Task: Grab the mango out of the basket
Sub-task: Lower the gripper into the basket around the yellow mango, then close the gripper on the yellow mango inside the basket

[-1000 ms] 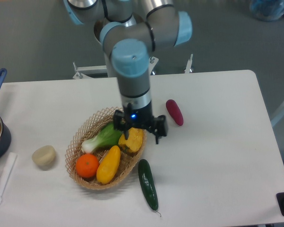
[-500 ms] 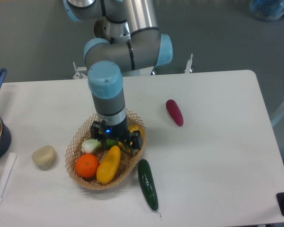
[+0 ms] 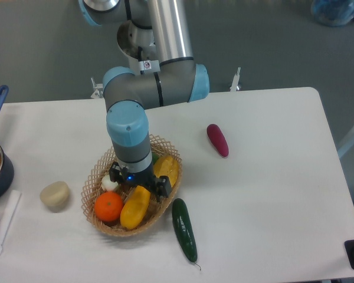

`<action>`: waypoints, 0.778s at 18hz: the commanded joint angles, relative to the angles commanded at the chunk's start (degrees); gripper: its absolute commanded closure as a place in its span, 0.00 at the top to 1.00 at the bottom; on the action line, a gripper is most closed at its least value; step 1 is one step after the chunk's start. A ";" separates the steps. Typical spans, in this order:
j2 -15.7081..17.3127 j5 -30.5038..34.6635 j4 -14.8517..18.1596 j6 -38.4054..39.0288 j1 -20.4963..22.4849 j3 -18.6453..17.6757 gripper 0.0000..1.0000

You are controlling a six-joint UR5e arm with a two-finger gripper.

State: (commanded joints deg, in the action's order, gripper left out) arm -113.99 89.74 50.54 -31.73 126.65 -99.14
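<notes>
tool (image 3: 138, 184) over smooth oval mango (image 3: 135, 207), woven basket (image 3: 100, 174)

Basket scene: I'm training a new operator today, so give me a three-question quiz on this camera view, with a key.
1. True or false: the mango lies inside the basket.
2. Which fruit sits directly left of the mango? A) orange B) banana C) apple
3. Fill in: the dark green cucumber lies on the table, to the ____ of the basket.

Key: 1 true. 2 A. 3 right. The gripper hangs over the mango's upper end; its jaws are open.
</notes>
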 joint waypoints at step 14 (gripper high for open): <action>-1.23 -0.27 -0.09 -0.09 -0.35 -0.44 1.00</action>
State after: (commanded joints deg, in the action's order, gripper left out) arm -115.22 89.47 50.45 -31.82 126.30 -99.58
